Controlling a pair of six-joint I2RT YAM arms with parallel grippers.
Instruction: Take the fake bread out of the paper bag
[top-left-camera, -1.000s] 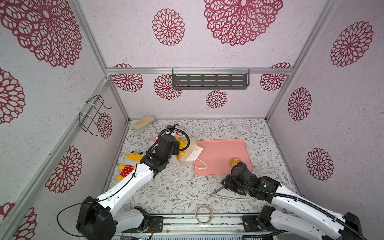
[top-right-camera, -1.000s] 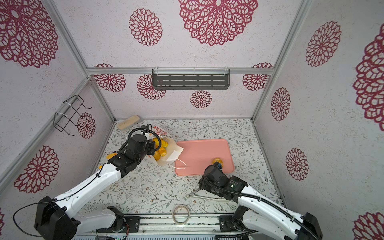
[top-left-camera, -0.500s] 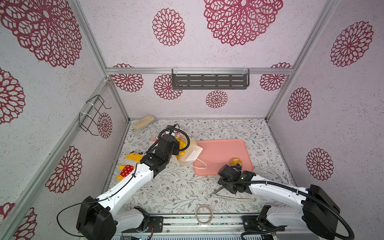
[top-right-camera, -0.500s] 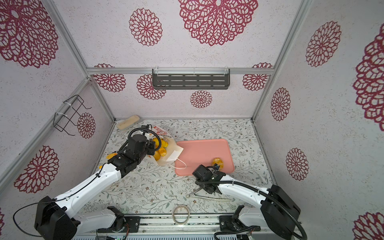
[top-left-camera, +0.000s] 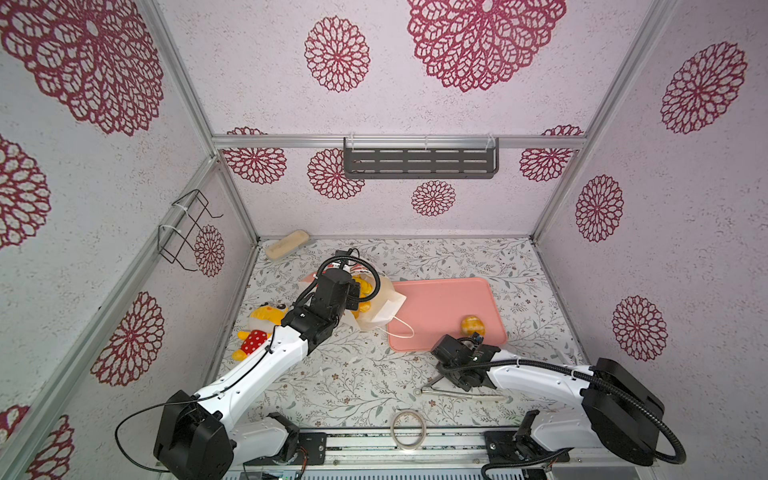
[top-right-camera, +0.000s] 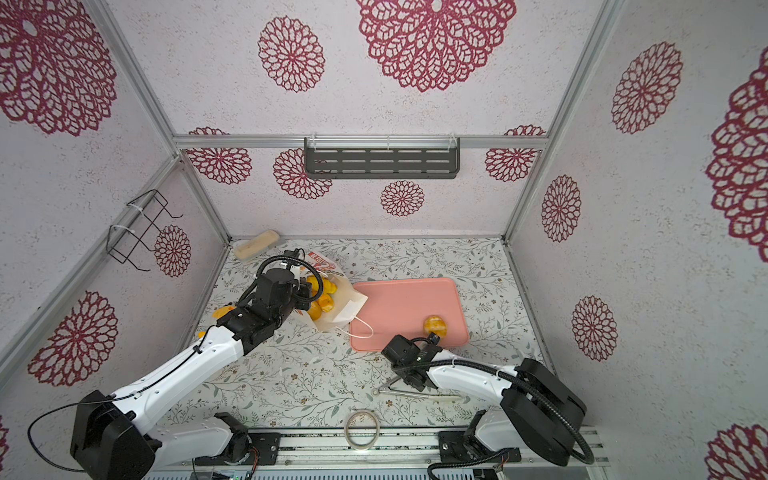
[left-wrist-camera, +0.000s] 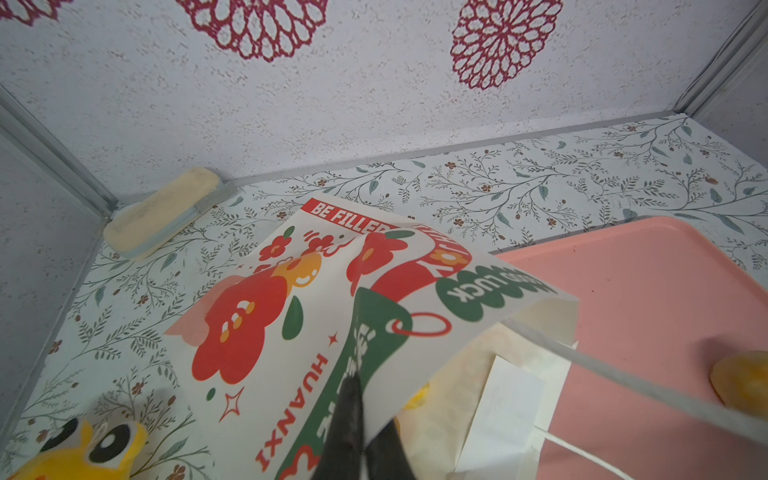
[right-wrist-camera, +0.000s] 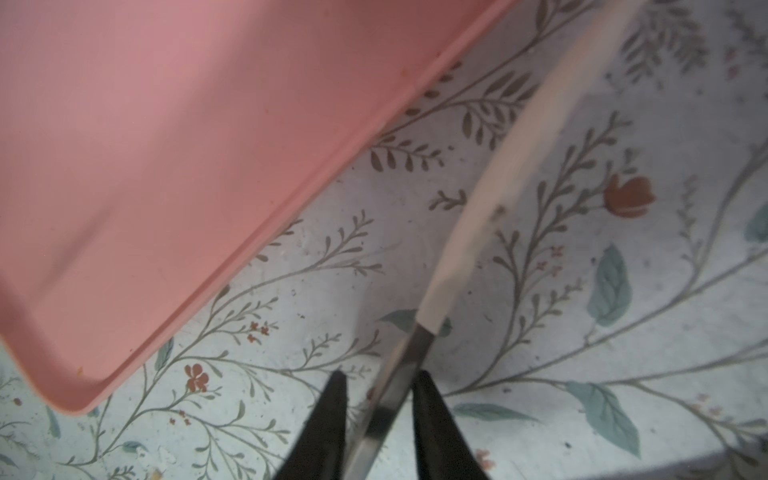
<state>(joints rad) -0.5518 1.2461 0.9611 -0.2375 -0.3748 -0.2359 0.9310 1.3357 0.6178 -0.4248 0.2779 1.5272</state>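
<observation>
The white paper bag (top-left-camera: 382, 309) (top-right-camera: 347, 309) lies on its side at the back left, its mouth toward the pink tray (top-left-camera: 440, 305). My left gripper (left-wrist-camera: 360, 399) is shut on the bag's printed upper edge (left-wrist-camera: 291, 311) and holds it up. Several yellow fake breads (top-right-camera: 323, 296) show inside the mouth. One round fake bread (top-left-camera: 471, 324) (top-right-camera: 434, 325) (left-wrist-camera: 744, 382) lies on the tray. My right gripper (right-wrist-camera: 378, 378) (top-left-camera: 451, 374) is low over the table in front of the tray, its fingers closed in on the metal arm of a pair of tongs (right-wrist-camera: 401, 365).
The tongs (top-left-camera: 457, 394) (top-right-camera: 415, 394) lie on the floral table near the front. A tape ring (top-left-camera: 408, 428) sits at the front edge. A yellow plush toy (top-left-camera: 262, 324) lies left of my left arm. A beige block (top-left-camera: 286, 244) rests in the back left corner.
My right arm has lowered and stretched out flat, and its jaws have narrowed around the tongs' arm. My left gripper and the bag have not moved.
</observation>
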